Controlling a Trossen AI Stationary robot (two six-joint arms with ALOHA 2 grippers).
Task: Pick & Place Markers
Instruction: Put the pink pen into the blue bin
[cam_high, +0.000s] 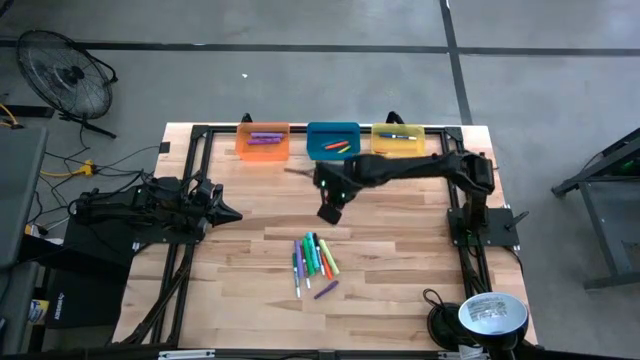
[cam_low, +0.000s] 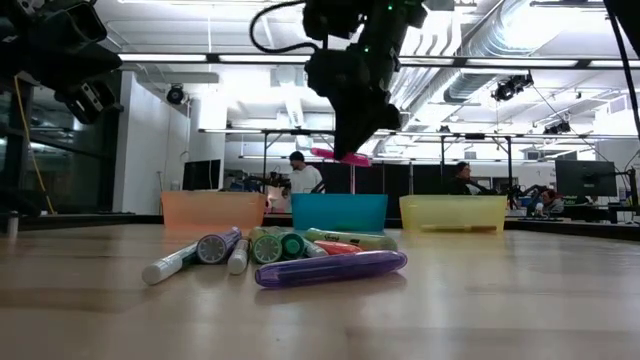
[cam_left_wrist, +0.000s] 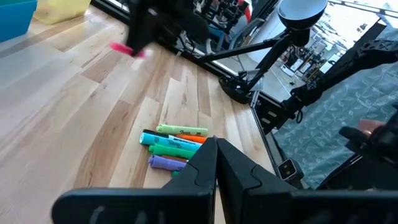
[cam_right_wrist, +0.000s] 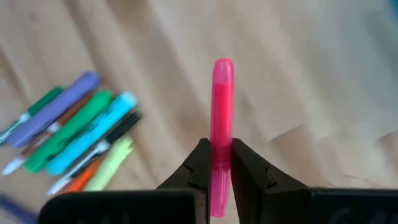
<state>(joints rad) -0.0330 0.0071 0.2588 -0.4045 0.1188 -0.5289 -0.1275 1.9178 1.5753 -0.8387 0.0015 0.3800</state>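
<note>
My right gripper (cam_high: 331, 212) hangs over the middle of the table, shut on a pink marker (cam_right_wrist: 222, 112). The low view shows that marker (cam_low: 340, 156) well above the table top. A heap of markers (cam_high: 313, 262) in purple, green, blue, orange and yellow lies on the wood nearer the front edge, also seen in the right wrist view (cam_right_wrist: 68, 137) and the low view (cam_low: 290, 255). My left gripper (cam_high: 235, 215) waits shut at the table's left side, touching nothing. My right gripper pinches the pink marker's barrel (cam_right_wrist: 222, 134) between its two fingers, a little past the middle of its length. The fingers come from above, slanting down, and lie across the marker. The marker is lifted clear of the table and lies roughly level at the fingertips.
Three translucent bins stand in a row at the far edge: orange (cam_high: 264, 142), blue (cam_high: 333, 141) and yellow (cam_high: 398, 140), each with a few markers inside. A lamp (cam_high: 490, 313) stands at the near right corner. Bare wood lies between the heap and the bins.
</note>
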